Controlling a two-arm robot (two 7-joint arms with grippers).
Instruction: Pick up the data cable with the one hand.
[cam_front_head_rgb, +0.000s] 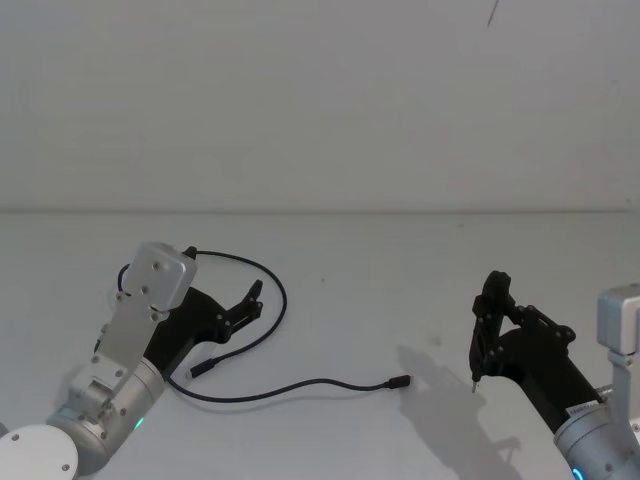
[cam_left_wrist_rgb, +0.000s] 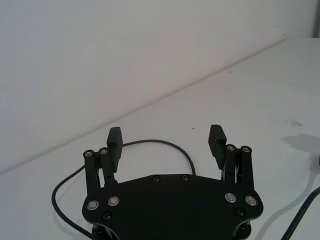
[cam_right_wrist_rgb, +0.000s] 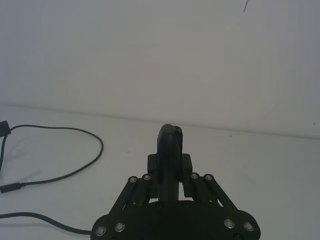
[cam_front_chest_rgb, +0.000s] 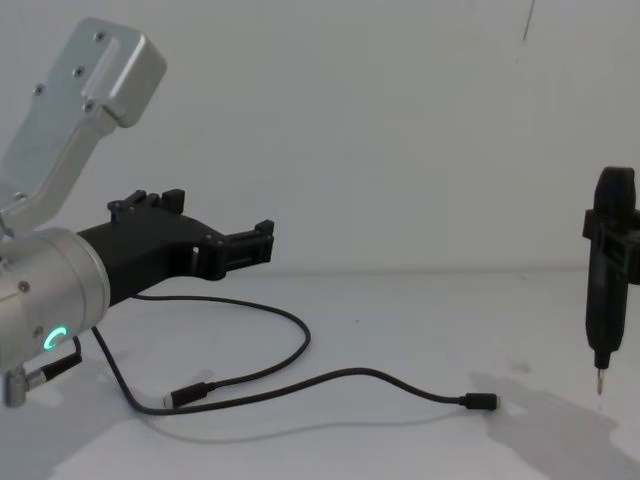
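The data cable (cam_front_head_rgb: 300, 385) lies on the white table, a thin black cord looping from a plug (cam_front_head_rgb: 400, 382) at mid-table back under my left arm, with its other plug (cam_front_head_rgb: 200, 370) near the wrist. My left gripper (cam_front_head_rgb: 248, 305) hovers above the loop, open and holding nothing. In the left wrist view the cable (cam_left_wrist_rgb: 187, 152) curves just beyond the spread left gripper (cam_left_wrist_rgb: 166, 135). From the chest, the left gripper (cam_front_chest_rgb: 218, 222) hangs well above the cable (cam_front_chest_rgb: 340, 377). My right gripper (cam_front_head_rgb: 490, 315) stays at the right, shut on a black pen-shaped tool (cam_front_chest_rgb: 605, 290).
The tool's metal tip (cam_front_chest_rgb: 599, 385) points down, a little above the table, to the right of the cable's plug (cam_front_chest_rgb: 482, 402). A plain white wall (cam_front_head_rgb: 320, 100) closes off the far side of the white table (cam_front_head_rgb: 400, 260).
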